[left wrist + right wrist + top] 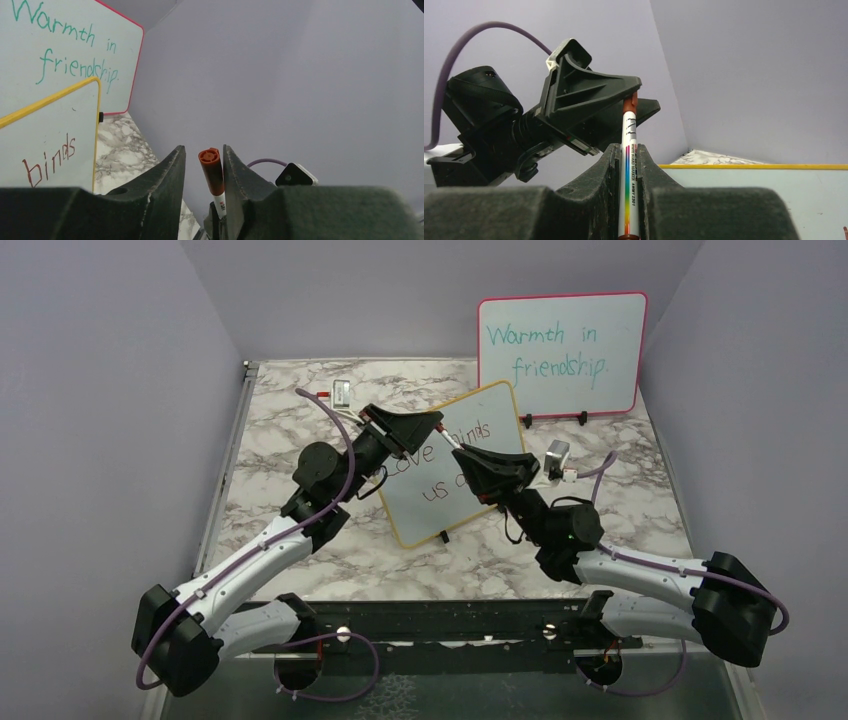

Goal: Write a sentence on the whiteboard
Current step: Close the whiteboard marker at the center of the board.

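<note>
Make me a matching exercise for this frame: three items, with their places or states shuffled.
Items:
1 whiteboard
2 pink-framed board
3 marker

Places:
A gripped by right tool, cap end inside left tool
B at the back of the table, teal writing
C centre, reading "binds"

Pairs: 1-C; 2-B; 3-A

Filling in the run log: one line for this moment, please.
right gripper shut on marker | left gripper open around its cap | whiteboard below both | sentence partly hidden
</note>
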`<state>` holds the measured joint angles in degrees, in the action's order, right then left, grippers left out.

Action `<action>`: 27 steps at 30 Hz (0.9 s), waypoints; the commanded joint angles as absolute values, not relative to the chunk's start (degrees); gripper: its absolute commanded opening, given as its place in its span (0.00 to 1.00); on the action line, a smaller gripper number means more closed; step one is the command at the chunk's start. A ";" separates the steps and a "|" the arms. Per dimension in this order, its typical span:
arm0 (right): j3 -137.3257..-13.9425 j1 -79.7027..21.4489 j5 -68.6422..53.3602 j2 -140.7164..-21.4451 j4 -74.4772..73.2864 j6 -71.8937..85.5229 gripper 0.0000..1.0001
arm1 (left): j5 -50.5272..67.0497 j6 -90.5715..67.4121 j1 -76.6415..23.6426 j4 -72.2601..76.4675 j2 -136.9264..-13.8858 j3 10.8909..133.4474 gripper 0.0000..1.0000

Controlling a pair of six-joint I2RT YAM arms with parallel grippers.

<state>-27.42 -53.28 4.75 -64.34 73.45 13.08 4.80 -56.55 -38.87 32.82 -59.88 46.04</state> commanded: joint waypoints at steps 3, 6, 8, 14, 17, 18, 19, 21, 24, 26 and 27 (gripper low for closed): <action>-26.86 -53.53 3.19 -64.14 73.83 14.86 0.01 | 6.36 -60.29 -38.41 38.85 -61.01 45.61 0.20; -26.70 -53.53 4.54 -64.91 75.88 15.68 0.01 | 7.32 -62.05 -38.42 40.60 -61.40 44.20 0.05; -26.97 -53.53 5.01 -65.55 77.30 15.65 0.01 | 7.94 -63.15 -38.54 41.66 -61.52 43.18 0.00; -29.06 -53.53 6.77 -67.82 79.68 15.21 0.01 | 8.06 -64.44 -39.94 43.44 -61.34 40.31 0.00; -29.90 -53.53 7.21 -68.88 80.38 15.20 0.01 | 7.04 -64.51 -41.19 44.14 -61.02 38.62 0.00; -30.01 -53.53 7.27 -69.09 80.76 15.39 0.01 | 6.59 -64.63 -41.73 44.49 -60.92 37.95 0.00; -30.24 -53.53 7.43 -69.30 81.03 15.57 0.01 | 6.09 -64.89 -42.32 45.00 -60.91 37.24 0.00; -30.78 -53.53 7.20 -69.79 81.12 15.71 0.01 | 4.91 -65.63 -43.59 46.31 -60.90 35.89 0.00; -31.15 -53.53 7.12 -70.50 81.27 15.93 0.01 | 2.12 -66.21 -46.11 48.61 -60.91 33.23 0.00; -31.12 -53.53 7.48 -70.78 81.20 15.94 0.01 | 0.65 -66.64 -47.38 49.51 -60.98 32.18 0.00; -31.11 -53.53 7.57 -70.88 81.14 15.91 0.01 | 0.40 -66.59 -48.07 50.24 -61.09 31.83 0.00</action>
